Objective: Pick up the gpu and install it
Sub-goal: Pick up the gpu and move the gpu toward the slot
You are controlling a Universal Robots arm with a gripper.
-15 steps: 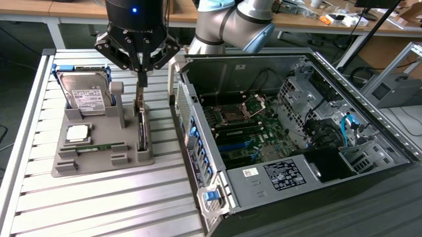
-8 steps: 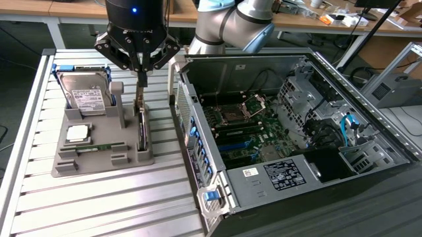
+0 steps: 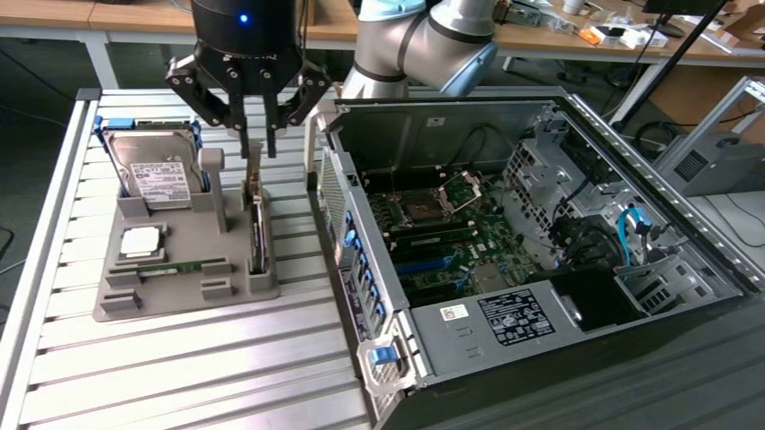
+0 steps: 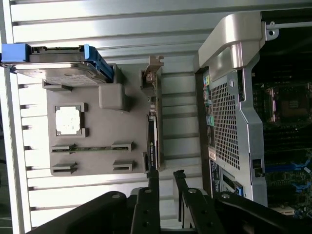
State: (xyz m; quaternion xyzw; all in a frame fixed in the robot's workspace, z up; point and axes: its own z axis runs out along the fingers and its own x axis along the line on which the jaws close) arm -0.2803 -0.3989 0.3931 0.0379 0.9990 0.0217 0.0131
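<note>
The gpu (image 3: 256,224) is a thin dark card standing on edge in the slot along the grey holder's (image 3: 179,291) side nearest the computer case, its silver bracket at the far end. In the wrist view the gpu (image 4: 154,127) runs lengthwise beside the holder (image 4: 97,131). My gripper (image 3: 260,152) hangs straight above the card's body, clear of it. Its two fingertips stand apart with nothing between them, so my gripper (image 4: 165,174) is open.
The holder also carries a hard drive (image 3: 156,175) in a blue frame, a square processor (image 3: 141,240) and a green memory stick (image 3: 179,266). The open computer case (image 3: 669,269) lies at the exterior view's right, motherboard (image 3: 442,242) exposed. All rests on a slatted aluminium table (image 3: 179,376).
</note>
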